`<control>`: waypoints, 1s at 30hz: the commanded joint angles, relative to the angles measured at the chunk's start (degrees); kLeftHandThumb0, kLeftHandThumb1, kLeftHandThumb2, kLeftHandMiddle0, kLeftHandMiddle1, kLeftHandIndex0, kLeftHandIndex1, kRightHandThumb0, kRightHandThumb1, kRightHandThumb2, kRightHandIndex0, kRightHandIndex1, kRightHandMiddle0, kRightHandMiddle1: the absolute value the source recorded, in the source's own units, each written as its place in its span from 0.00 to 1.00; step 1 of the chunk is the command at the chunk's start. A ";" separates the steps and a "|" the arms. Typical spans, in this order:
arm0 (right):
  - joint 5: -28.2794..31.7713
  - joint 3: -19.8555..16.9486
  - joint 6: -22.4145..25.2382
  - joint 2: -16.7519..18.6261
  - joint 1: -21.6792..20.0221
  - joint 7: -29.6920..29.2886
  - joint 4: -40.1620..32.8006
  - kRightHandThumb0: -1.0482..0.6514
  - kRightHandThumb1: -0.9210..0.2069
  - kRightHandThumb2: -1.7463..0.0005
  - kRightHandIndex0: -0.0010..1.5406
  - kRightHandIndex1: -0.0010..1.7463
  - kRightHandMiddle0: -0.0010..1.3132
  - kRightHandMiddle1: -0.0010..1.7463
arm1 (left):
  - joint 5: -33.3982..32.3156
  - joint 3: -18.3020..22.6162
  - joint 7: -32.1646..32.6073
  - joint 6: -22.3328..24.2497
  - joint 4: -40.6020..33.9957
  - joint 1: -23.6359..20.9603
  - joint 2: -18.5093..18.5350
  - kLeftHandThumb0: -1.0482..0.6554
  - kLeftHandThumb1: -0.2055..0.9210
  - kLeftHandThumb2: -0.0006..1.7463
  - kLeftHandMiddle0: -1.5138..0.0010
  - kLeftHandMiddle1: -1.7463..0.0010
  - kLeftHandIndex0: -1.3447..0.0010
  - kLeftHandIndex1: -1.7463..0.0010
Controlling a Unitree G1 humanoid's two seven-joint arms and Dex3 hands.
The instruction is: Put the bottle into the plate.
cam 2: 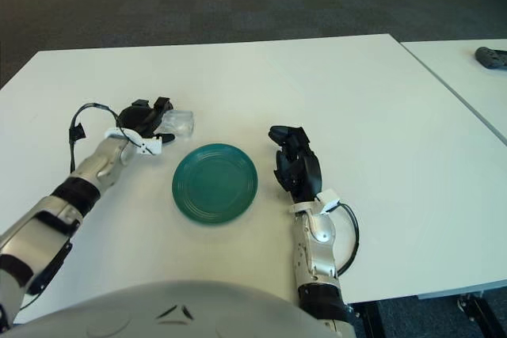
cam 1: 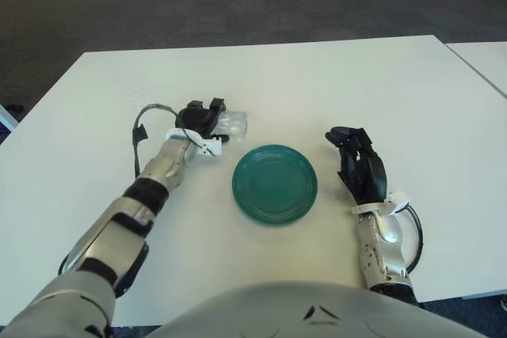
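A clear plastic bottle [cam 1: 232, 123] lies on its side on the white table [cam 1: 317, 85], just beyond the upper left of a round green plate [cam 1: 275, 184]. My left hand [cam 1: 202, 124] is at the bottle's left end with its black fingers still open around it, starting to close. The plate is empty. My right hand [cam 1: 356, 160] shows to the right of the plate with its fingers relaxed and holding nothing. The bottle [cam 2: 177, 123] and plate [cam 2: 215, 183] also show in the right eye view.
A second white table [cam 2: 467, 69] stands to the right across a narrow gap, with a dark object [cam 2: 491, 57] on it. Dark carpet lies beyond the table's far edge.
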 commanded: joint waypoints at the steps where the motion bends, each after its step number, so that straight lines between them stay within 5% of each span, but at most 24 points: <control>1: 1.39 0.39 0.90 0.12 0.80 -0.16 -4.07 0.19 0.00 0.72 0.36 0.59 0.24 0.70 | 0.19 -1.82 -0.70 -0.25 5.51 -0.49 -0.60 0.54 0.45 0.75 0.56 0.03 0.64 0.00; 9: 2.73 0.67 0.18 1.25 2.70 -0.70 -8.40 0.21 0.00 0.70 0.39 0.63 0.28 0.73 | -2.55 -1.83 0.97 -2.57 7.20 -0.63 -0.87 0.61 0.25 0.87 0.46 0.12 0.54 0.00; 15: 4.60 0.72 -0.14 2.02 3.56 -0.30 -9.96 0.23 0.00 0.67 0.41 0.67 0.30 0.74 | -4.70 -1.29 3.07 -5.62 7.09 -0.09 -0.48 0.62 0.14 0.96 0.41 0.08 0.48 0.00; 25: 7.82 0.66 0.71 2.46 4.13 -0.15 -11.14 0.26 0.00 0.60 0.45 0.70 0.34 0.74 | -6.22 -0.08 3.53 -5.32 3.34 1.15 0.30 0.62 0.11 0.98 0.39 0.09 0.46 0.00; 30: 7.89 0.65 1.16 2.72 4.13 -1.08 -11.48 0.26 0.00 0.59 0.47 0.71 0.36 0.74 | -6.57 1.65 3.46 -4.11 -5.68 4.80 2.44 0.62 0.10 0.99 0.39 0.08 0.46 0.00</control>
